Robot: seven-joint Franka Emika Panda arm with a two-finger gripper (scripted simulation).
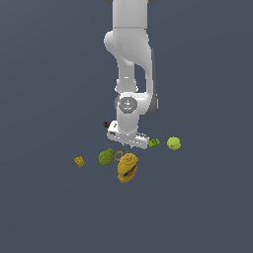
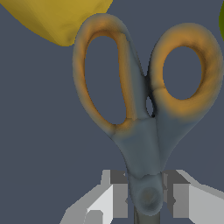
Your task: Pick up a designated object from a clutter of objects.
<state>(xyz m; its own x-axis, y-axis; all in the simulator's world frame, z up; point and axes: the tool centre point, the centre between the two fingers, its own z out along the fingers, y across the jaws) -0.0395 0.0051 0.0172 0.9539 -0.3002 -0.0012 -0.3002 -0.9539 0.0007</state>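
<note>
The scissors point(image 2: 144, 144) have two orange-brown oval handle loops and a grey neck, and fill the wrist view. My gripper point(image 2: 148, 192) has its two fingers pressed against either side of the scissors' pivot. In the exterior view the gripper point(image 1: 126, 147) is low over the clutter, and one scissor loop point(image 1: 119, 155) shows just beside it, between the pear and the bottle. The blades are hidden under the hand. I cannot tell whether the scissors are off the ground.
The yellow mustard bottle point(image 1: 128, 168) lies right next to the scissors and shows in the wrist view point(image 2: 57, 17). A green pear point(image 1: 105, 157), yellow brick point(image 1: 79, 161), green brick point(image 1: 154, 143), green ball point(image 1: 173, 143) and screwdriver point(image 1: 106, 124) lie around.
</note>
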